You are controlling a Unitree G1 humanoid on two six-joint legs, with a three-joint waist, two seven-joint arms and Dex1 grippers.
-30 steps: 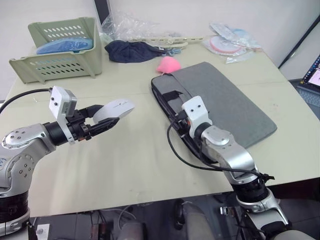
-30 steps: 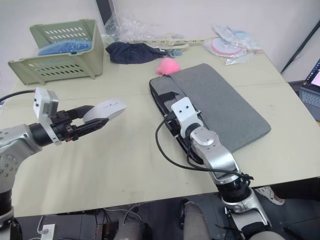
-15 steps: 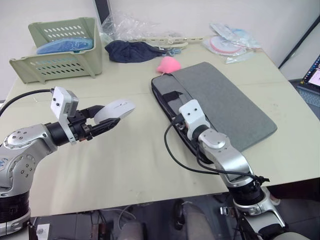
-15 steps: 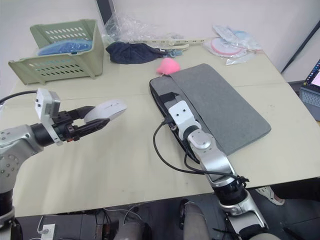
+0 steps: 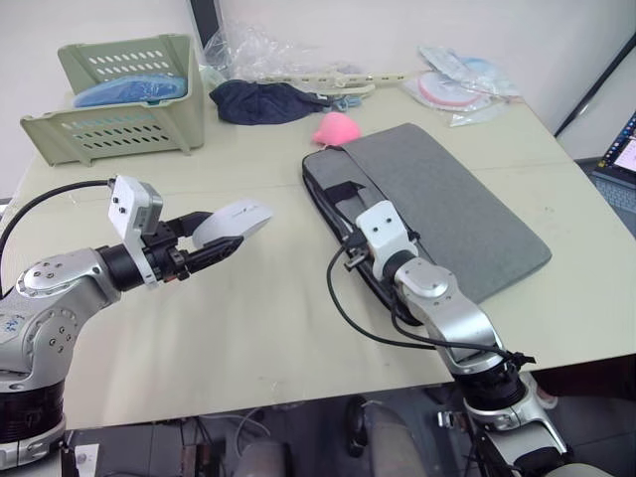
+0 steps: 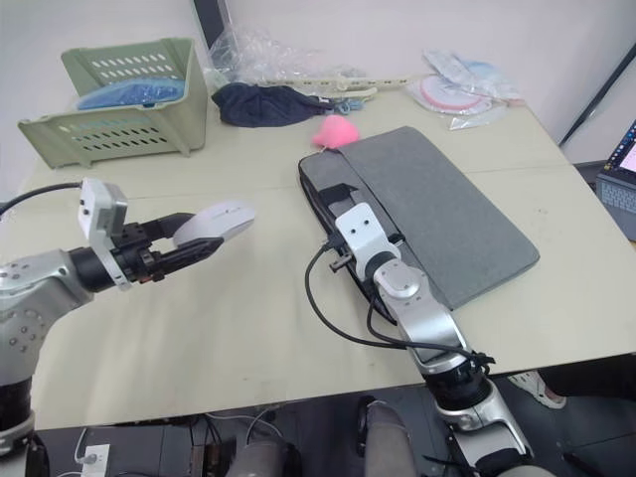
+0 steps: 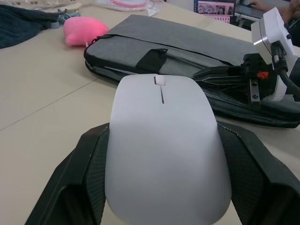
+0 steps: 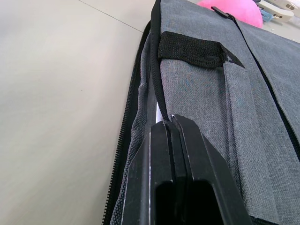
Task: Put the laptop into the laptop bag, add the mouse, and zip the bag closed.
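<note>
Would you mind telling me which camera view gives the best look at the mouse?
The left wrist view: the mouse sits close up between the left gripper fingers, scroll wheel visible. Both eye views show it small, held above the table, left of the laptop bag.

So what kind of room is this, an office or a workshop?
Probably an office or lab used for testing. A plain table holds a grey laptop bag, a green plastic basket and loose plastic packaging. A lit laptop screen stands at the side.
</note>
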